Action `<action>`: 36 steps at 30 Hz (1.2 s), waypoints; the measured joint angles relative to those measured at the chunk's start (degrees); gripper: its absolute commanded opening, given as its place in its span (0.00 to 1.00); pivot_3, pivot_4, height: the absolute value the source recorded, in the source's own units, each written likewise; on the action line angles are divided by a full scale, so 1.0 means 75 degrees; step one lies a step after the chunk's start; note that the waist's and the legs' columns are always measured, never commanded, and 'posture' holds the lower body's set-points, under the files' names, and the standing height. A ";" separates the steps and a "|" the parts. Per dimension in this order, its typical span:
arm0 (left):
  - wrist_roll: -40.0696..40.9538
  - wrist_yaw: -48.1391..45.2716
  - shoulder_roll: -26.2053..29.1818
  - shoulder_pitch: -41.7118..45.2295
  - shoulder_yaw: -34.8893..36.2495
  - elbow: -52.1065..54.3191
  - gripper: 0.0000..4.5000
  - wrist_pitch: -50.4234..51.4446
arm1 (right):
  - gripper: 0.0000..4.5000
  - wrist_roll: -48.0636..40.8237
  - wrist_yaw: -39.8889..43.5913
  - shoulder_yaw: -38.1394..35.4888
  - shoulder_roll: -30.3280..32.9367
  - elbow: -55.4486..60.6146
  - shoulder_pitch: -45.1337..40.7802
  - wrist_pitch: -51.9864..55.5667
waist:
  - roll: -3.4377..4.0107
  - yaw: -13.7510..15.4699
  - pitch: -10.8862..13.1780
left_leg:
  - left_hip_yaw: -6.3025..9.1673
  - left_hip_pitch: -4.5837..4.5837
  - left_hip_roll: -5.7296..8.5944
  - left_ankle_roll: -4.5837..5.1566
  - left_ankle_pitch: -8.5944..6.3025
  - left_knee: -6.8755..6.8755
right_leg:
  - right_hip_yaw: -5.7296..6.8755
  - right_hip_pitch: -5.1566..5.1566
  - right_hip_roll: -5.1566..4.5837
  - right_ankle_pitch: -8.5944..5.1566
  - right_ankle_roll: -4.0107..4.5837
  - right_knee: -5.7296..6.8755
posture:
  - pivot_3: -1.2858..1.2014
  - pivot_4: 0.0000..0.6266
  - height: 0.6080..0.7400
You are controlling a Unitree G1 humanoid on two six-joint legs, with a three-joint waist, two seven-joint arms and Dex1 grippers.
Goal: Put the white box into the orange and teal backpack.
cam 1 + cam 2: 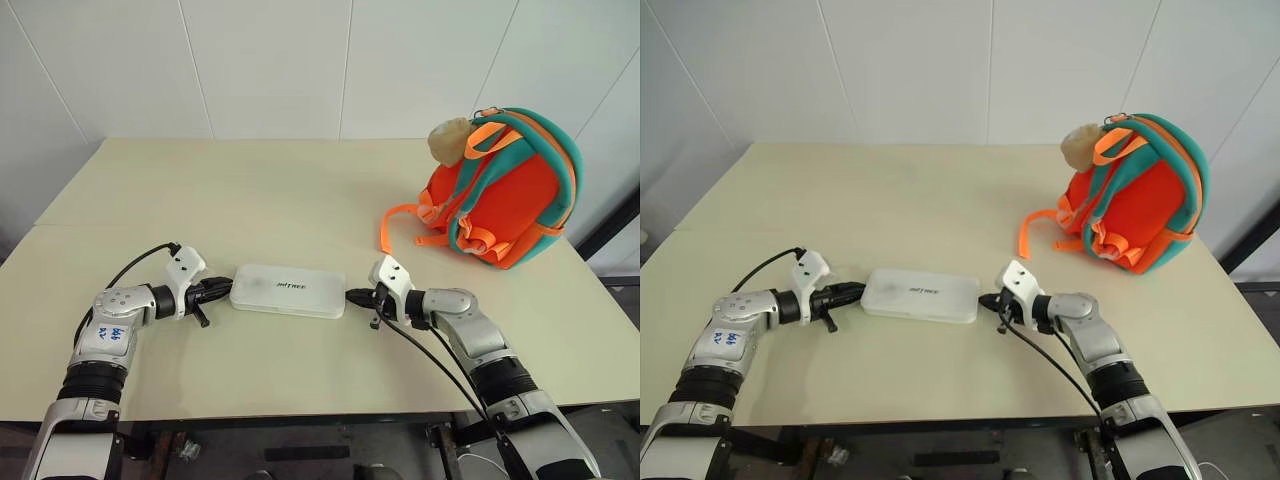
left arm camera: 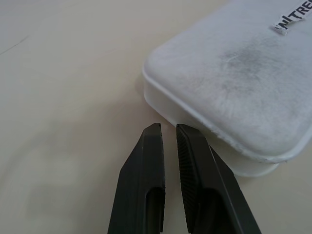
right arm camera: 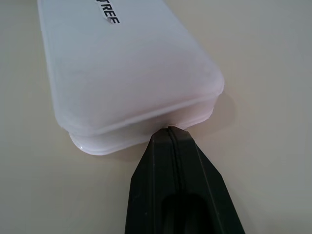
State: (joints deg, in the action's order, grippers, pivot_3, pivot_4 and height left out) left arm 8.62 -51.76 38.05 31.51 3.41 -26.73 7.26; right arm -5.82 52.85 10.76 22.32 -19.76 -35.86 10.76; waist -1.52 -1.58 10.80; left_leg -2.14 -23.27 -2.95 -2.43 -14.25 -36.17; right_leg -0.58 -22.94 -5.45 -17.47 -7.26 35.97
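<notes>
Now: white box point(image 1: 288, 290) flat on the table point(image 1: 300, 190), long axis running straight between my jaws. Left gripper point(image 1: 222, 291) at one short end, right gripper point(image 1: 358, 297) at the other; both shut, tips against the box ends, gripping nothing. Orange and teal backpack point(image 1: 505, 190) stands well beyond the box's right end, nearer my right arm.
</notes>
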 measured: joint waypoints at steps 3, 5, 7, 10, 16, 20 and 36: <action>0.0045 -0.0082 -0.0013 -0.0255 -0.0006 0.0534 0.12 0.0224 | 0.00 -0.0021 0.0074 -0.0040 0.0250 0.0387 0.0215 0.0179 | 0.0000 0.0003 0.0000 | 0.0000 0.0000 0.0000 0.0001 -0.0001 -0.0001 | 0.0000 0.0001 0.0000 0.0000 0.0000 0.0000 | 0.52 0.24 1.00; 0.0153 -0.0192 -0.0033 -0.0553 -0.0019 0.1073 0.12 0.0469 | 0.00 -0.0088 0.0166 -0.0138 0.0479 0.0802 0.0495 0.0363 | 0.0000 0.0034 0.0000 | 0.0002 -0.0001 0.0000 0.0003 -0.0002 0.0000 | 0.0000 0.0003 -0.0001 0.0000 0.0000 -0.0003 | 0.52 0.24 1.00; 0.0220 -0.0271 -0.0052 -0.0764 -0.0042 0.1498 0.12 0.0700 | 0.00 -0.0149 0.0217 -0.0214 0.0656 0.1087 0.0702 0.0494 | 0.0000 0.0035 0.0000 | 0.0002 0.0000 0.0001 0.0004 -0.0002 -0.0001 | 0.0000 0.0003 -0.0001 0.0000 0.0000 -0.0005 | 0.52 0.24 1.00; 0.0352 -0.0346 -0.0083 -0.1126 -0.0132 0.2178 0.12 0.1036 | 0.00 -0.0233 0.0309 -0.0333 0.0982 0.1485 0.0994 0.0710 | 0.0000 0.0021 0.0000 | 0.0001 0.0005 0.0001 0.0003 -0.0002 -0.0002 | -0.0003 0.0004 -0.0001 0.0000 0.0000 -0.0016 | 0.52 0.24 1.00; 0.0510 -0.0363 -0.0195 -0.1639 -0.0301 0.2959 0.12 0.1558 | 0.00 -0.0523 0.0448 -0.0618 0.1536 0.2292 0.1599 0.1111 | -0.0001 0.0020 0.0000 | 0.0003 0.0011 0.0001 0.0001 0.0000 -0.0006 | -0.0005 0.0004 -0.0001 -0.0001 0.0002 -0.0016 | 0.52 0.24 1.00; 0.0601 -0.0352 -0.0212 -0.1722 -0.0334 0.3249 0.12 0.1765 | 0.00 -0.0608 0.0438 -0.0655 0.1698 0.2452 0.1713 0.1259 | -0.0001 0.0009 0.0000 | 0.0004 0.0014 0.0001 0.0000 0.0003 -0.0009 | -0.0007 0.0004 -0.0001 0.0000 0.0004 -0.0010 | 0.52 0.24 1.00; 0.1984 -0.0683 0.0788 -0.1596 0.0693 0.3341 0.93 0.4084 | 0.87 -0.1111 0.1324 -0.1211 0.2893 0.2016 0.1564 0.1524 | -0.0003 0.0010 0.0002 | 0.0007 0.0013 0.0001 0.0002 0.0003 -0.0002 | -0.0005 0.0003 -0.0001 0.0000 0.0005 -0.0018 | 0.52 0.24 1.00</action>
State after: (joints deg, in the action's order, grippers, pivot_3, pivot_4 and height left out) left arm 23.50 -56.88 43.96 19.54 8.61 -1.67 37.89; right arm -14.15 62.78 1.67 44.02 -4.64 -24.13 22.19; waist -1.54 -1.51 10.81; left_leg -2.08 -23.17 -2.94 -2.42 -14.23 -36.19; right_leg -0.61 -22.91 -5.46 -17.47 -7.23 35.83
